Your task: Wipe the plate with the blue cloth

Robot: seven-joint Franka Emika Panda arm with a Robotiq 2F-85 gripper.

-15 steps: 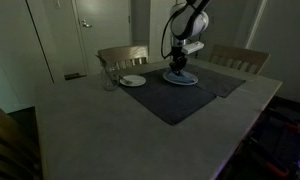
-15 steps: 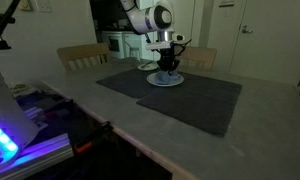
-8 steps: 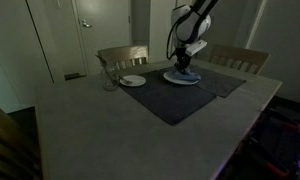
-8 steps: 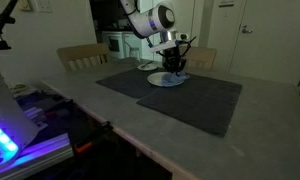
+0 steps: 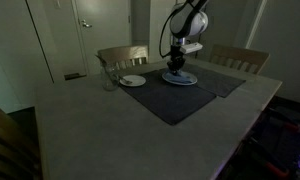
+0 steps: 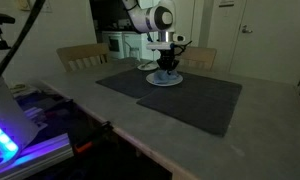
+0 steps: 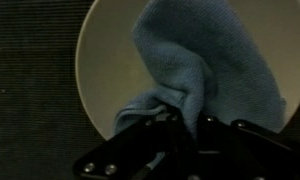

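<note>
A pale round plate (image 7: 105, 60) lies on a dark placemat, seen in both exterior views (image 5: 180, 79) (image 6: 166, 80). The blue cloth (image 7: 205, 60) is bunched up on the plate and pinched between my fingers. My gripper (image 7: 188, 122) is shut on the cloth's fold and presses it down onto the plate. In both exterior views the gripper (image 5: 177, 66) (image 6: 168, 66) points straight down over the plate, with the cloth (image 5: 177, 73) under it.
A second small plate (image 5: 133, 80) and a glass (image 5: 109, 79) stand near the table's far edge. A large dark placemat (image 6: 175, 98) covers the middle of the table. Wooden chairs (image 5: 123, 55) stand behind the table.
The gripper with the cloth has shifted slightly back across the plate, ending a little away from where it was a second ago.
</note>
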